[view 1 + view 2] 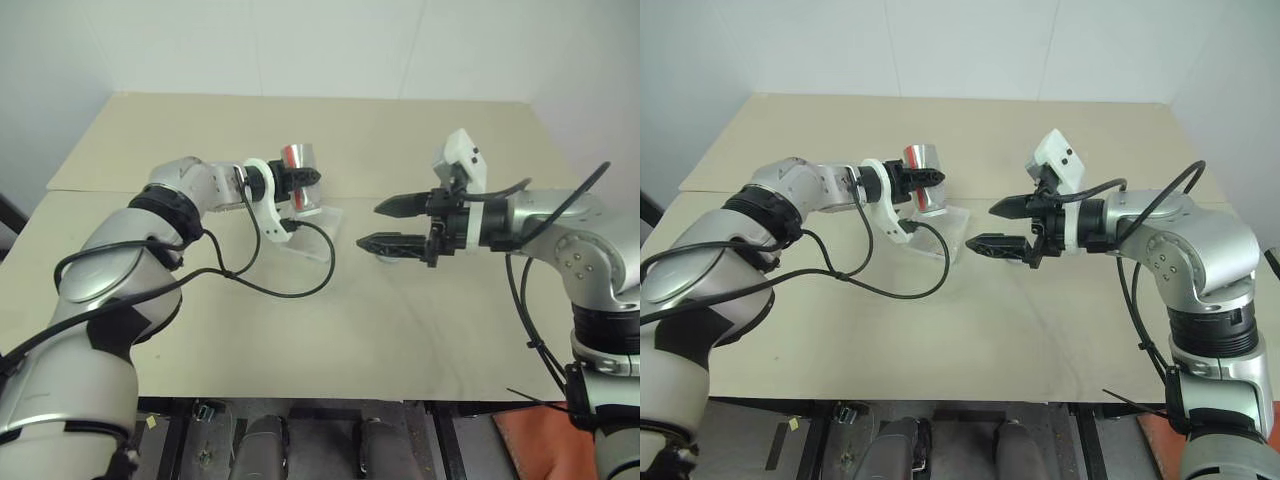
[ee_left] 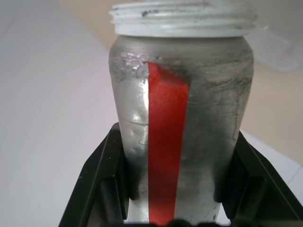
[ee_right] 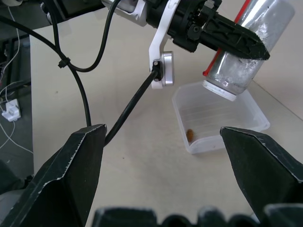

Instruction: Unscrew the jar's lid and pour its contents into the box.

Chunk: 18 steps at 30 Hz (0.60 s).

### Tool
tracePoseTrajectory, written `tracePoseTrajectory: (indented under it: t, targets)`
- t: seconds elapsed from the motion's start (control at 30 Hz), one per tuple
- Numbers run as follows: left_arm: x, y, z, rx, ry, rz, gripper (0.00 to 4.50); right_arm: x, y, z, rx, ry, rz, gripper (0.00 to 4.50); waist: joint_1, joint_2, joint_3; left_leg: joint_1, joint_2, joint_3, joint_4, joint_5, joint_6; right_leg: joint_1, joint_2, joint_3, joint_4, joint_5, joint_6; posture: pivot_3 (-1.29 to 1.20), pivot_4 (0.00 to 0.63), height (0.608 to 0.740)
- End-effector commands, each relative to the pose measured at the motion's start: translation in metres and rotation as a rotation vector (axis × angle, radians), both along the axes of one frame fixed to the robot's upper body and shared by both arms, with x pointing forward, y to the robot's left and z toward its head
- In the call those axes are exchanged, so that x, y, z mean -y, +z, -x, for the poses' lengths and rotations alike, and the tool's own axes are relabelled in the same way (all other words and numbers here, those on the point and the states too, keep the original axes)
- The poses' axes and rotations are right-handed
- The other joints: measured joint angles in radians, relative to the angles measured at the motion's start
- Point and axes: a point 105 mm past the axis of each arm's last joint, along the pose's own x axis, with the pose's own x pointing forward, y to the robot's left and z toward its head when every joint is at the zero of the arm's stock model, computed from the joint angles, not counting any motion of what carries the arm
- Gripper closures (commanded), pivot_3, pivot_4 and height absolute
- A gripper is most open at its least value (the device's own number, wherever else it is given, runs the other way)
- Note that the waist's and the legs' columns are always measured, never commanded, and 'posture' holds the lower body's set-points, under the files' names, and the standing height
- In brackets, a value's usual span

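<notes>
A pale beige table (image 1: pixel 420 300) set against white walls fills my forward view. Over its middle my left gripper (image 1: pixel 303 186) is clamped on the jar (image 1: pixel 299 160), fingers pinching the silvery body on both sides of its red label strip. The jar is tipped with its open, threaded white mouth angled down over the box (image 3: pixel 246 111); in the right wrist view that mouth hangs just above the box's far corner, and I cannot tell if it touches the rim. The clear box sits on the table directly beneath the jar, with one small brown bit (image 3: pixel 190 134) lying on its floor near a wall. My right gripper (image 1: pixel 385 225) hovers above the table a little to the right of the box, level and pointing toward the jar, its two black fingers spread wide with nothing between them. Below that gripper a small round grey shape, which looks like the lid (image 1: pixel 386 256), rests on the table; the fingers hide much of it. A black cable (image 1: pixel 270 290) loops from my left wrist across the tabletop.
</notes>
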Motion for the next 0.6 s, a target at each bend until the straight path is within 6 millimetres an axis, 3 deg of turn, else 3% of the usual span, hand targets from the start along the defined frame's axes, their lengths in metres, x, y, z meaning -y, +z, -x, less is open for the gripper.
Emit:
tracePoseTrajectory:
  t: [0.03,0.2,0.47,0.6]
  targets:
    - [-0.001,0.015,-0.002,0.046,0.005,0.047,2.45,-0.001,0.012,0.007,0.035,0.016,-0.038,0.02,0.0,0.0,0.0,0.0,0.0,0.0,0.0,0.0,0.0,0.0,0.0,0.0,0.0,0.0,0.0,0.0,0.15,0.74]
    - [-0.014,0.023,-0.003,0.013,0.057,0.147,2.45,-0.002,0.01,0.006,0.036,0.013,-0.037,0.02,-0.002,0.0,0.0,0.0,0.0,0.0,0.0,0.0,0.0,0.0,0.0,0.0,0.004,0.0,0.0,0.0,0.15,0.74]
    - [-0.041,0.046,0.0,-0.306,0.185,0.765,2.45,-0.001,0.009,0.005,0.027,0.013,-0.053,0.02,-0.002,0.0,0.0,0.0,0.0,0.0,0.002,0.0,0.0,-0.001,0.0,0.0,0.005,0.0,0.0,0.0,0.15,0.74]
    - [-0.06,0.04,0.002,-0.524,0.265,1.057,2.45,0.0,0.01,0.005,0.025,0.014,-0.062,0.02,-0.004,0.0,0.0,0.0,0.001,0.0,0.003,0.0,0.0,0.0,0.0,-0.001,0.006,0.0,0.0,0.0,0.15,0.74]
